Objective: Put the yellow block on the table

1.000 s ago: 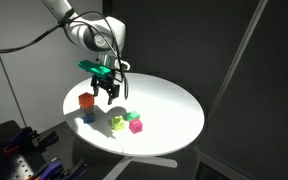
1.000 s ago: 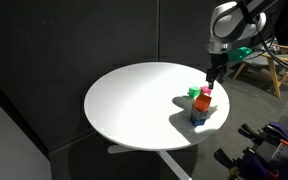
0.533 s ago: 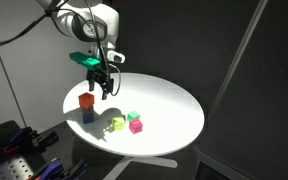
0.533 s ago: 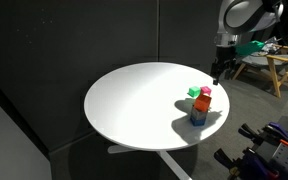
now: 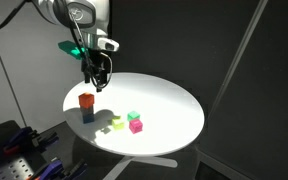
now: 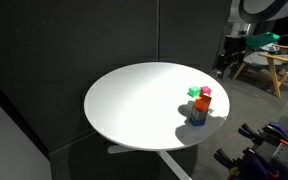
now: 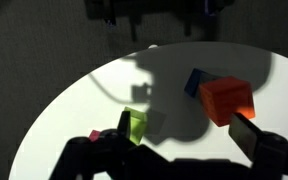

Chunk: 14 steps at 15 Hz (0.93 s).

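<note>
The yellow block point(image 5: 118, 123) lies on the round white table point(image 5: 174, 105), lime-looking, next to a mint-green cube point(image 5: 133, 116) and a magenta cube point(image 5: 136, 127). In the wrist view the yellow block point(image 7: 136, 124) lies on the table point(image 7: 84, 95) far below my left finger. My gripper point(image 5: 97, 80) hangs open and empty above the table's edge, over the orange-red cube point(image 5: 86, 99). In the wrist view the gripper point(image 7: 189, 135) has its fingers wide apart. In an exterior view the gripper point(image 6: 227, 62) is beyond the table point(image 6: 134, 100), and the yellow block is hidden there.
The orange-red cube point(image 7: 227, 98) sits on a grey cube, which is on a blue cube point(image 7: 195, 80), forming a small stack point(image 6: 200, 108) near the table's edge. Mint-green point(image 6: 194, 92) and magenta point(image 6: 206, 92) cubes lie behind it. A wooden chair point(image 6: 269, 70) and dark curtains surround the table.
My gripper has risen from just above the cubes and drawn back towards the table's edge, empty. The cubes have not moved.
</note>
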Each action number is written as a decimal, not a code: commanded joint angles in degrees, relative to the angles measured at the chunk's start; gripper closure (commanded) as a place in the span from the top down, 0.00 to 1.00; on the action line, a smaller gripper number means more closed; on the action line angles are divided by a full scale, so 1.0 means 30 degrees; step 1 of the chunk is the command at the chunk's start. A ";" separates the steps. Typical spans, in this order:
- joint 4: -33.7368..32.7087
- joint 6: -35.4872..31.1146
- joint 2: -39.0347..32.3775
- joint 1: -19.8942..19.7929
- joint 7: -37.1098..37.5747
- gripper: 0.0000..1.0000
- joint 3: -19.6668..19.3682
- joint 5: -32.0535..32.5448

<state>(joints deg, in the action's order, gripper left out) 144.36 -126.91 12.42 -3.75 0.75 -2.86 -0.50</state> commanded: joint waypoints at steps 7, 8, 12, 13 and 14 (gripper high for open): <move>0.1338 0.1342 0.3468 0.0326 0.0559 1.00 0.0744 0.0039; 0.1372 0.1605 0.3694 0.0419 0.0443 1.00 0.0762 -0.0039; 0.1531 0.2362 0.4564 0.0757 0.0274 1.00 0.0861 -0.0119; 0.1604 0.2469 0.4785 0.0823 0.0261 1.00 0.0899 -0.0100; 0.1685 0.2545 0.5014 0.0895 0.0244 1.00 0.0929 -0.0090</move>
<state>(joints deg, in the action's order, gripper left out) 148.07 -120.89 24.01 -1.67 1.06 -0.39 -0.50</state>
